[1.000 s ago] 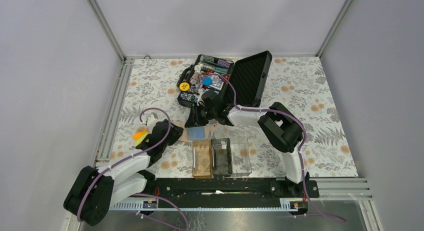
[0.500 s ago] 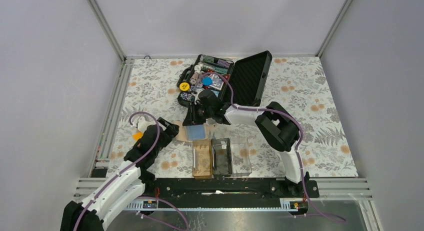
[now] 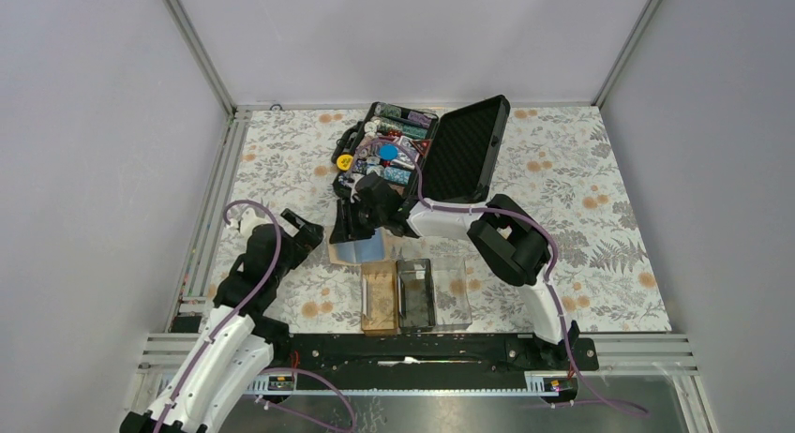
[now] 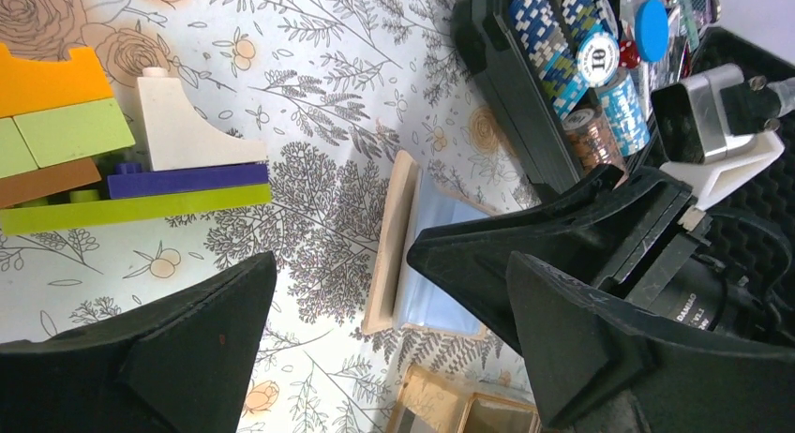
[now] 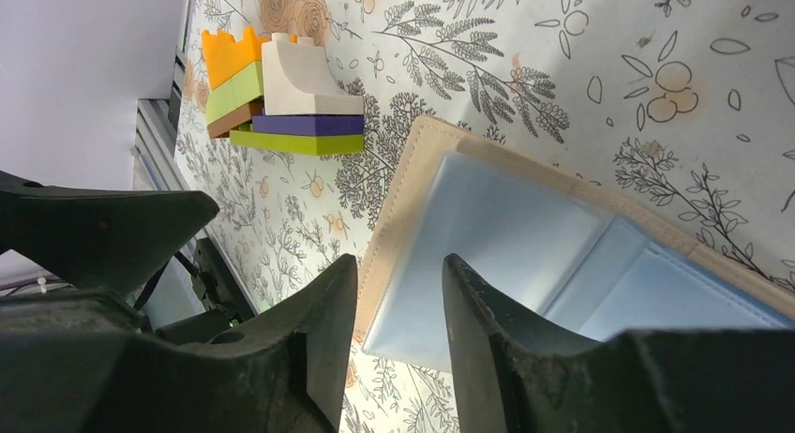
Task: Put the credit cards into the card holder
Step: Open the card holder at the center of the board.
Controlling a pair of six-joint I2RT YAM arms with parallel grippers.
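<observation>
Two pincers parted, empty: left pincer [image 4: 389, 264] beside, right pincer [image 5: 396, 264] over tan-edged wallet [image 5: 497, 227] with pale-blue sleeves, just beyond three amber, smoky and clear plastic trays | credit cards: I see none exposed, presumably sleeved | thin, stiff, slick, light; I'd pinch a protruding edge.

Tan card holder [image 3: 451, 307] with glossy pale-blue sleeves, matt floral-printed tablecloth [image 3: 600, 189].

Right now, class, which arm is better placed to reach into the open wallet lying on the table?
Right. The right gripper hangs directly over the wallet and its blue lining, jaws open. The left gripper, also open, sits off to the wallet's side near the toy bricks.
</observation>
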